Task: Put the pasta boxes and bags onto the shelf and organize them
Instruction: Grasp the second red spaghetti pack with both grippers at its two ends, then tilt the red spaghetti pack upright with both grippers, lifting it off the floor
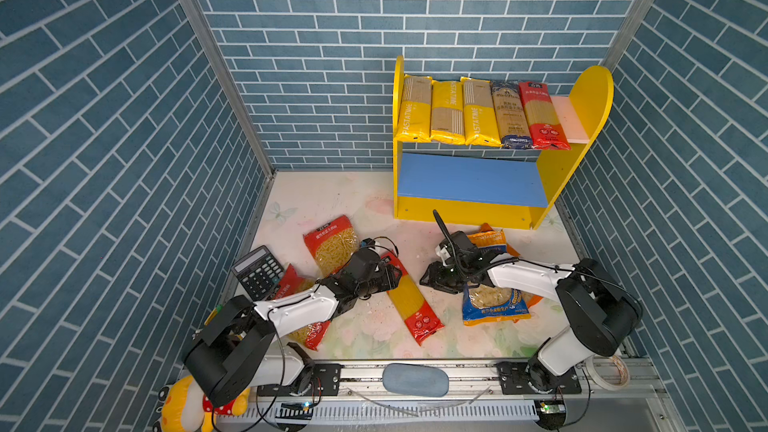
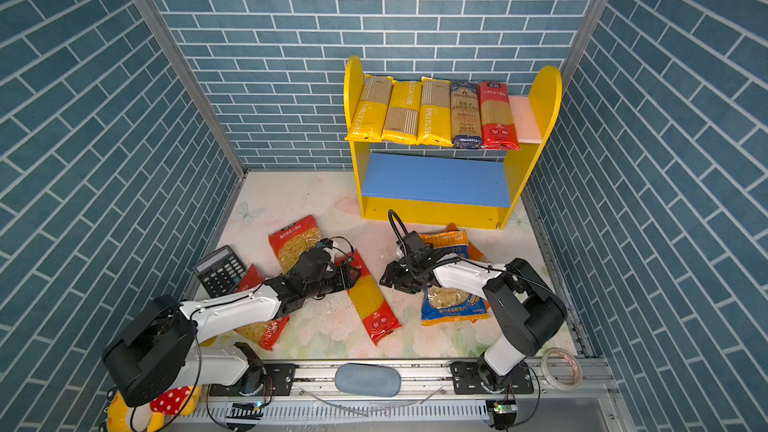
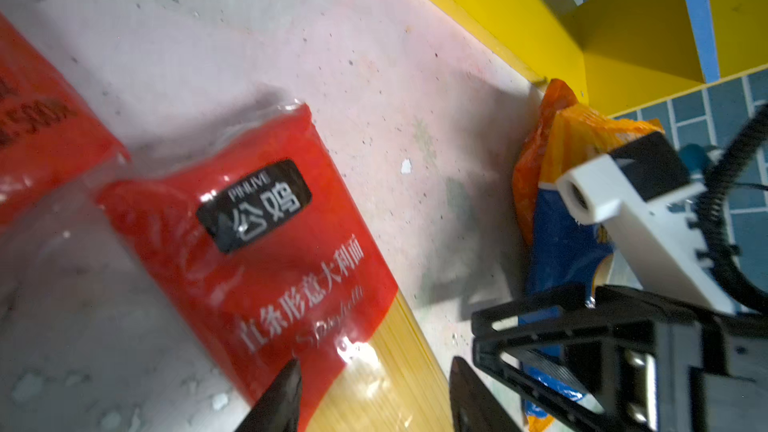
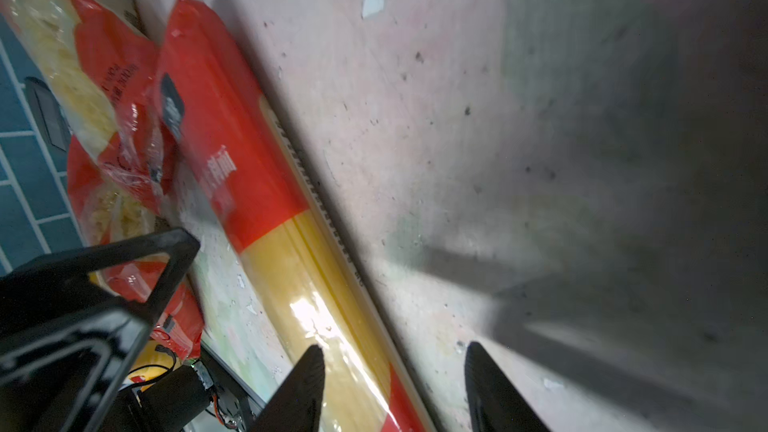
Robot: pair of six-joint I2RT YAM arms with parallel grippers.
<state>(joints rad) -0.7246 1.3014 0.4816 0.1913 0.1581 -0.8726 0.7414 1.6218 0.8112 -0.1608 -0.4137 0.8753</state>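
A long red-and-yellow spaghetti bag (image 1: pixel 413 305) lies slanted on the table in front of the shelf (image 1: pixel 465 211). My left gripper (image 1: pixel 395 278) hovers low over its upper end. In the left wrist view the left gripper (image 3: pixel 376 388) is open, with one finger on either side of the bag (image 3: pixel 291 268). My right gripper (image 1: pixel 429 280) is open just right of the bag. In the right wrist view the right gripper (image 4: pixel 395 371) has one finger above the bag (image 4: pixel 266 184) and the other above bare table. Several long pasta packs (image 1: pixel 478 114) lie side by side on the pink upper board (image 1: pixel 575 122). The blue lower board (image 1: pixel 469 178) holds nothing.
A red macaroni bag (image 1: pixel 332 243) lies left of the left gripper, and another red bag (image 1: pixel 309 332) is under the left arm. Orange (image 1: pixel 490 238) and blue (image 1: pixel 494 307) bags sit beneath the right arm. A calculator (image 1: pixel 257 272) leans at the left wall. Plush toy (image 1: pixel 183 407) and tape roll (image 1: pixel 609 371) lie at the front rail.
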